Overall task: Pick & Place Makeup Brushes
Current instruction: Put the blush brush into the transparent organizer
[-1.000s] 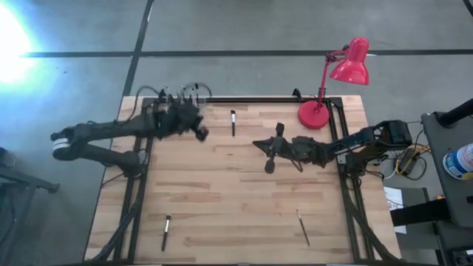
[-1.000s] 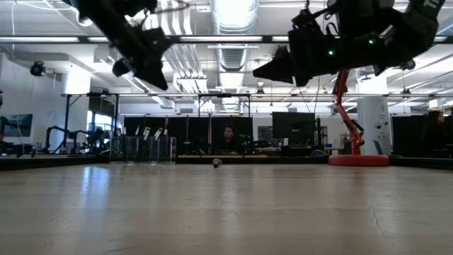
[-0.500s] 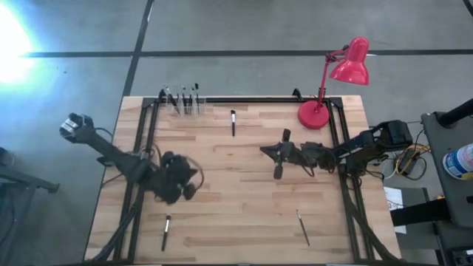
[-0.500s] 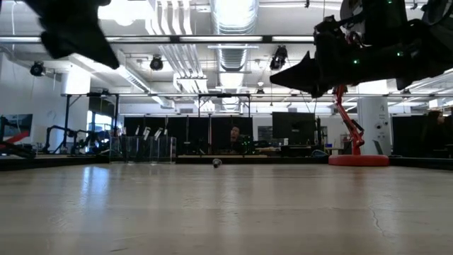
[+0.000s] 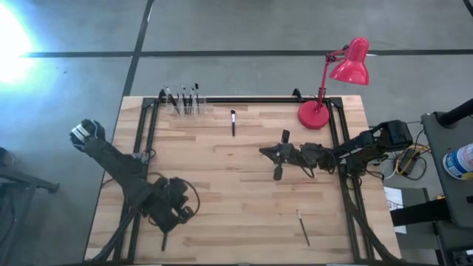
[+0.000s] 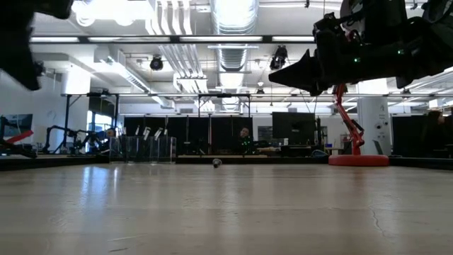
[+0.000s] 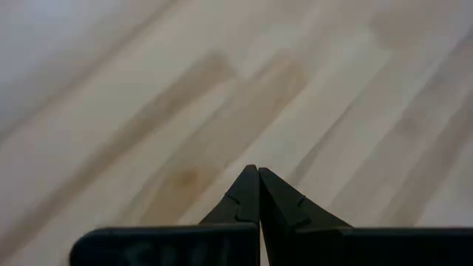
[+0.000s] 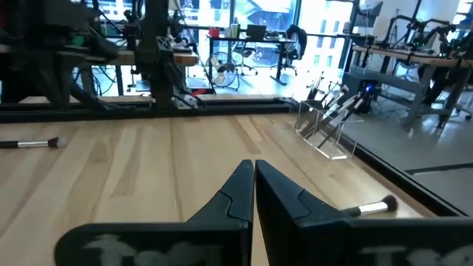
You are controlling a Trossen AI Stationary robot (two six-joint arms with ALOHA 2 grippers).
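Note:
Several makeup brushes stand in a clear holder at the table's far left edge. One brush lies loose near the far middle. Another lies near the right front. A third lies near the left front, its far end hidden under my left gripper. That gripper is shut, tips down, holding nothing. My right gripper hangs shut and level above the table's middle right, holding nothing.
A red desk lamp stands at the far right corner. A black frame rail runs along the table's far edge and down both sides. Bare wood lies between the two grippers.
My left gripper has swung from the holder at the far left edge toward the near edge along the table's left side. It has sunk and tipped downward, ending over the near-left brush. My right gripper has drawn back a little toward the right edge.

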